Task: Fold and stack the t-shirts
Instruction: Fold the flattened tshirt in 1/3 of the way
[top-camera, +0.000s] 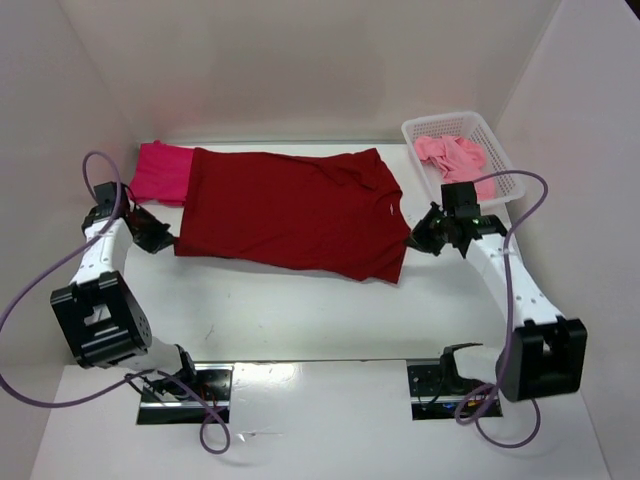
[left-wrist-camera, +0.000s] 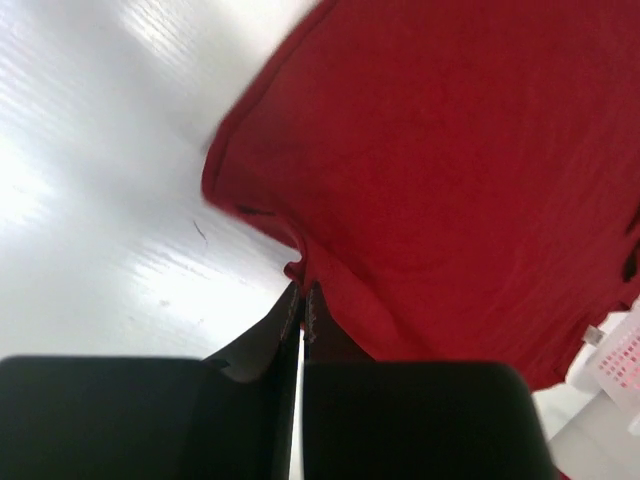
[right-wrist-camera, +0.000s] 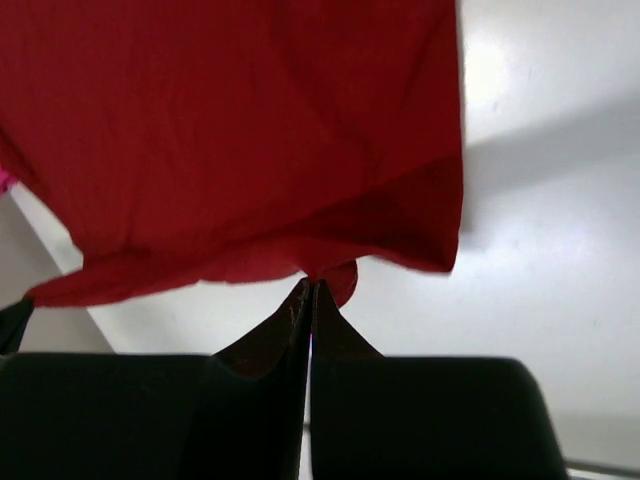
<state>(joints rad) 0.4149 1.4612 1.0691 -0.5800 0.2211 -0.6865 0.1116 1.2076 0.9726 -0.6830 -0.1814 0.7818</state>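
Note:
The dark red t-shirt (top-camera: 290, 212) lies spread across the middle of the white table, stretched between both arms. My left gripper (top-camera: 168, 239) is shut on its left edge; in the left wrist view the fingertips (left-wrist-camera: 303, 296) pinch a fold of the red cloth (left-wrist-camera: 450, 170). At the shirt's right edge my right gripper (top-camera: 412, 238) is shut too, its tips (right-wrist-camera: 309, 290) nipping the shoulder of the dark red t-shirt (right-wrist-camera: 250, 130). A bright crimson-pink t-shirt (top-camera: 160, 172) lies partly under the red one at the back left. The light pink t-shirt (top-camera: 452, 158) sits crumpled in the basket.
The white plastic mesh basket (top-camera: 500, 150) stands at the back right, close behind the right arm. White walls close in the table at the back and on both sides. Purple cables loop off both arms.

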